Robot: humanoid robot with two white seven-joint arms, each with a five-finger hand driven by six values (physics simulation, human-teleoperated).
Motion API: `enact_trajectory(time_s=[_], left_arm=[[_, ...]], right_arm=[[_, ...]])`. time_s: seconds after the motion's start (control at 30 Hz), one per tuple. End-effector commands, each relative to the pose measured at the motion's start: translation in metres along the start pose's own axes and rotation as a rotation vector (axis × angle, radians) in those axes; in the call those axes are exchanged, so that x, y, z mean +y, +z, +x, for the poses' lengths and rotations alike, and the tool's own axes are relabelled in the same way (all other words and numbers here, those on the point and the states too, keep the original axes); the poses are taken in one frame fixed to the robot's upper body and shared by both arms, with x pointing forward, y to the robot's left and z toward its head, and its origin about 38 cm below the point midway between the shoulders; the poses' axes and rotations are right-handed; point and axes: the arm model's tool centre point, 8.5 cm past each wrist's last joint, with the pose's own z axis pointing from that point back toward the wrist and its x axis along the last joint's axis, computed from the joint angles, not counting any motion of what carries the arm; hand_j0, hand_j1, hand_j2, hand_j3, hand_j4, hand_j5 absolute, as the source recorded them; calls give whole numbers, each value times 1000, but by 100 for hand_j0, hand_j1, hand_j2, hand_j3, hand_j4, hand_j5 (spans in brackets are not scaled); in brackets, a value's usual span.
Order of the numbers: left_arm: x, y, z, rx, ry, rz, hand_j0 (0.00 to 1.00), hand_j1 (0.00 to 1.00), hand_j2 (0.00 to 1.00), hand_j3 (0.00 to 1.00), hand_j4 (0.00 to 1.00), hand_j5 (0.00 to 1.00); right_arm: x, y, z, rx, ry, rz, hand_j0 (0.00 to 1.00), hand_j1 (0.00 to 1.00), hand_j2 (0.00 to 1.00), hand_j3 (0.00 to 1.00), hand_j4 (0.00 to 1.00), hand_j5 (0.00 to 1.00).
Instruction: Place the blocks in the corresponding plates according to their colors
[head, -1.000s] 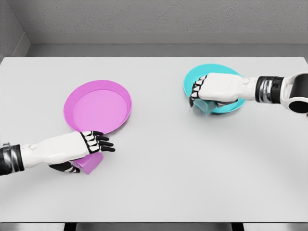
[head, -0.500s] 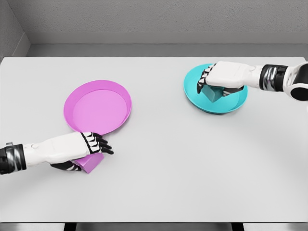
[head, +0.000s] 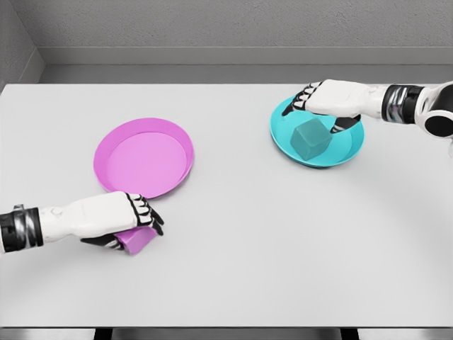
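Big grey tabletop [head: 233,269] under it all. Pink plate [head: 144,157] on the left, teal plate [head: 316,134] on the right. Teal block [head: 309,139] sitting tilted inside the teal plate — right hand [head: 330,100] just above it, fingers loose, holding nothing. Pink block [head: 136,239] on the tabletop just below the pink plate — left hand [head: 131,214] curled over it. Probably small, hard and light; best pinched on two flat sides.

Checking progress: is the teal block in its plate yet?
In: the teal block sits inside the teal plate, right hand open above it.
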Motion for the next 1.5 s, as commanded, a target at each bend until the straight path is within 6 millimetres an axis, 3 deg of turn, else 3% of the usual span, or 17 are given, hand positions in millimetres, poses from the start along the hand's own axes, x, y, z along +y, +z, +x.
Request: enact_trajectory(time_s=[0.0,0.17,0.27,0.5,0.6,0.73,0.93,1.27,1.47], left_arm=[[4,-1,1,-4,-1,9,65,65,65,65,65,65],[14,-1,-1,-6,-20,24,65,65,65,65,65,65],[18,-1,-2,-5,-30,28,65,65,65,65,65,65],[29,0,-2,-9,-54,43,65,65,65,65,65,65],[33,0,-3,-8,-65,47,65,65,65,65,65,65],[41,2,-5,-1,-82,56,65,65,65,65,65,65],[50,5,-13,21,-98,67,65,65,65,65,65,65],[63,4,-37,75,-105,92,65,65,65,65,65,65],[68,1,-51,105,-97,111,65,65,65,65,65,65]], right_arm=[[-1,3,-3,8,-7,-5,100,100,100,100,100,100],[-1,37,-16,67,-39,-78,100,100,100,100,100,100],[-12,64,-11,80,12,-124,100,100,100,100,100,100],[-6,107,7,109,39,-193,100,100,100,100,100,100],[-3,115,4,130,28,-206,100,100,100,100,100,100],[13,121,17,124,11,-213,100,100,100,100,100,100],[27,138,12,171,-27,-227,100,100,100,100,100,100],[51,141,17,179,-77,-206,100,100,100,100,100,100],[54,142,17,183,-84,-208,100,100,100,100,100,100]])
